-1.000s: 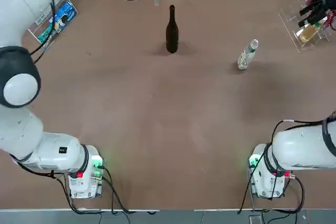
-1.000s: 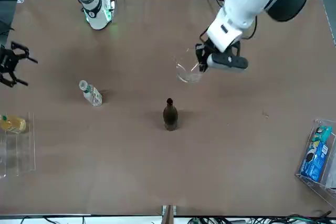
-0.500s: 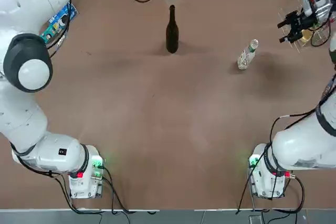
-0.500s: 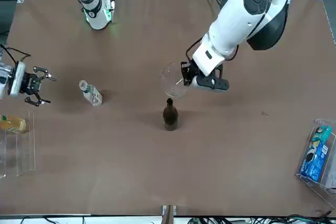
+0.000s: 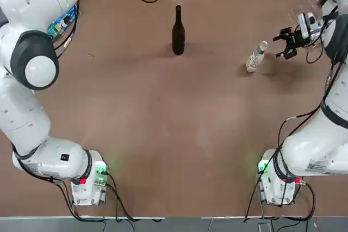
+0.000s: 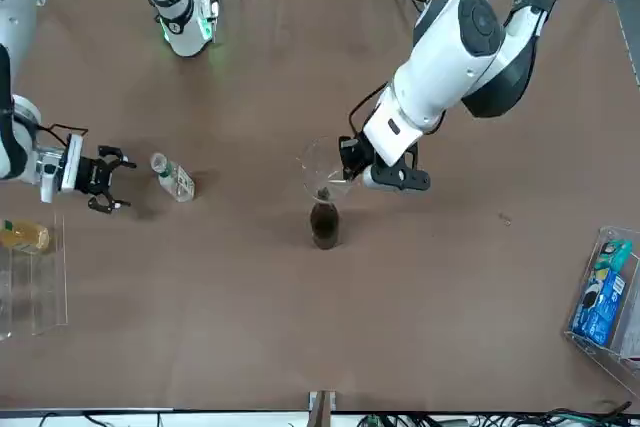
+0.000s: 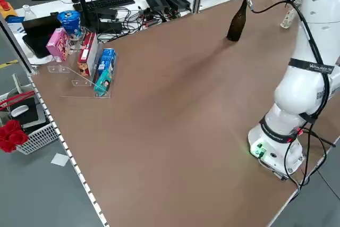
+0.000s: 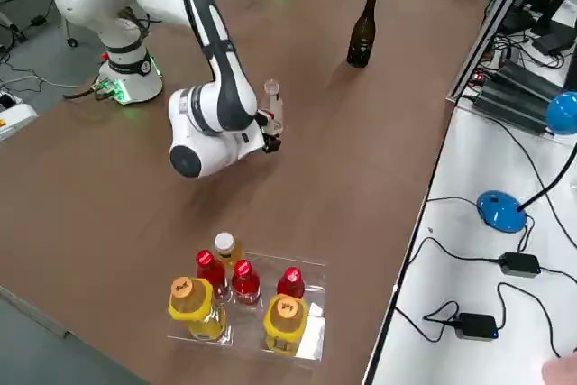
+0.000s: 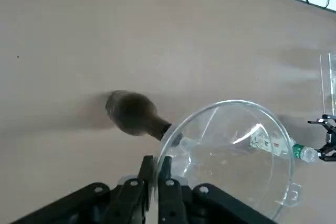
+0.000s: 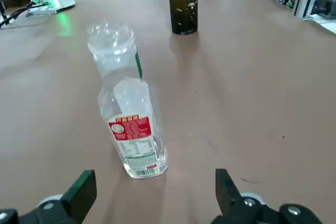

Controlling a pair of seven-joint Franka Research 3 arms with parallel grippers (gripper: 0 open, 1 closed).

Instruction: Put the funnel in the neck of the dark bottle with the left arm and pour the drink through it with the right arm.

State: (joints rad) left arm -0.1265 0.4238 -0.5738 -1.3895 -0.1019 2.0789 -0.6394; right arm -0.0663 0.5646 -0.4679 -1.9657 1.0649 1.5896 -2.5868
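Note:
The dark bottle [image 5: 178, 31] [image 6: 323, 223] stands upright at the far middle of the table. My left gripper [image 6: 349, 161] [image 9: 156, 167] is shut on the rim of the clear funnel [image 6: 322, 169] [image 9: 236, 153] and holds it just above the bottle's mouth. I cannot tell whether the spout is inside the neck. The drink [image 5: 255, 56] [image 10: 131, 108], a small clear plastic bottle, stands to the right. My right gripper [image 5: 285, 43] [image 10: 153, 179] is open and level with it, a short way off on its outer side, touching nothing.
A clear tray [image 8: 311, 331] of red and yellow bottles stands at the table's right edge. A clear stand [image 7: 79, 83] with snack packs is at the far left. Cables and devices lie along a bench past the far edge.
The left gripper has carried the funnel down over the dark bottle's mouth. The right gripper, still open, has moved from the tray toward the drink.

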